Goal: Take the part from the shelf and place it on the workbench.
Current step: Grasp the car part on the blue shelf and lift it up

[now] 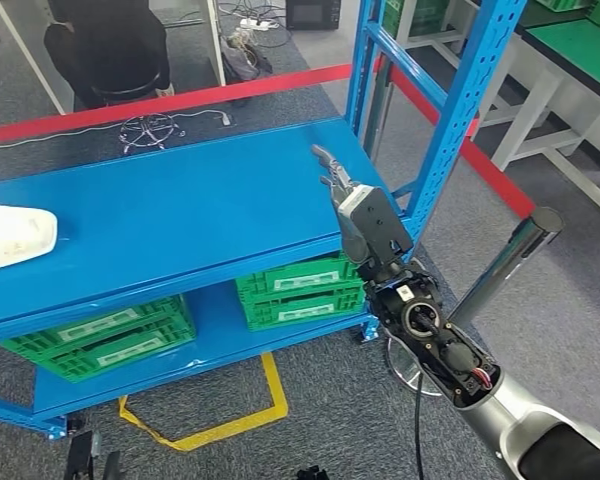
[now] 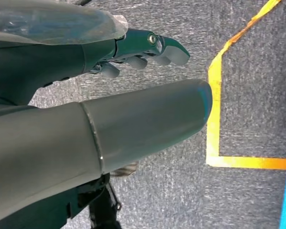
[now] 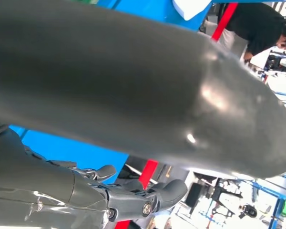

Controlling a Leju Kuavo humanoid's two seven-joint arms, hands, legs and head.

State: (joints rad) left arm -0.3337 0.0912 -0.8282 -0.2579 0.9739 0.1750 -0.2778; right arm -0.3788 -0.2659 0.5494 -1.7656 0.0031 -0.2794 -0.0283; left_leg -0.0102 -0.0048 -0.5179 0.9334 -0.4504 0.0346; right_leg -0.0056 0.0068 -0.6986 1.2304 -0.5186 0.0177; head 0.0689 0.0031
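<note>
The right hand (image 1: 341, 183) is reaching out over the blue shelf (image 1: 206, 210) with its dark fingers (image 1: 323, 157) stretched nearly straight and apart, holding nothing; in the right wrist view the thick grey thumb (image 3: 177, 100) is standing clear of the fingers. The left hand (image 2: 134, 95) is hanging toward the grey carpet by a yellow tape mark (image 2: 215, 109), fingers loosely extended and gripping nothing. The part (image 1: 14, 235), a pale, smooth, rounded piece, is lying at the far left end of the shelf top, well apart from the reaching hand. From here the reach looks at risk of falling short or meeting the blue upright (image 1: 455, 110) beside the arm; the glossy painted shelf could also let the part slide when nudged. Ribbed green crates (image 1: 301, 290) are sitting on the lower shelf.
</note>
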